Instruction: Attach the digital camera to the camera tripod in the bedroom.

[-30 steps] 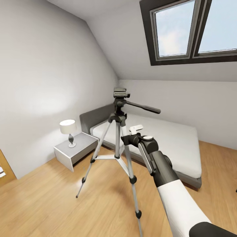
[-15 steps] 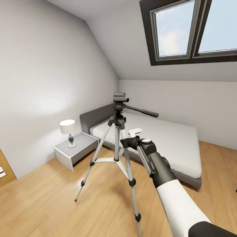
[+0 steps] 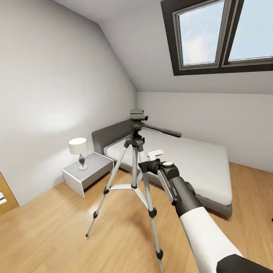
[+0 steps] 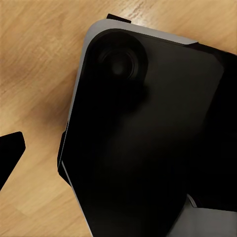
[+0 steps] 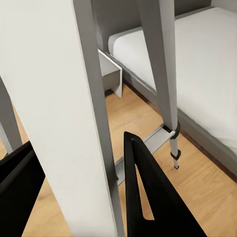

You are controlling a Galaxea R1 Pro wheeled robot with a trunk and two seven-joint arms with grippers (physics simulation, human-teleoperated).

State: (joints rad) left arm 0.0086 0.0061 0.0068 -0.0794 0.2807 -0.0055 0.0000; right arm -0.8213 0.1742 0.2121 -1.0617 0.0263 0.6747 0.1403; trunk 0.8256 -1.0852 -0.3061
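From the head view I start at the far left, where a strip of wood-coloured door or furniture edge (image 3: 4, 197) cuts into the white wall. Next along is the grey nightstand (image 3: 88, 172) with a white-shaded lamp (image 3: 79, 151) on it, standing just beside the head of the grey bed (image 3: 182, 163) with its white mattress.

In front of the bed, on the light wood floor (image 3: 49, 231), the camera tripod (image 3: 134, 178) stands upright on three spread silver legs with black joints. Its dark head is bare on top, and the black pan handle (image 3: 161, 131) points off to the right over the mattress.

My right arm reaches forward from the lower right, white forearm then dark wrist, and the right gripper (image 3: 146, 165) sits up against the tripod's upper legs, just below the crown. In the right wrist view a pale tripod leg (image 5: 74, 113) runs between the two dark fingers (image 5: 148, 192), so the jaws are spread to either side of it; I cannot tell whether either finger touches the leg.

Above and to the right, dark-framed skylight windows (image 3: 223, 34) sit in the sloped ceiling.

The left wrist view looks down at wood floor past a large dark, grey-edged body (image 4: 148, 138); I cannot make out what it is. One dark fingertip (image 4: 9, 153) shows at the edge, and I cannot tell the left gripper's state.
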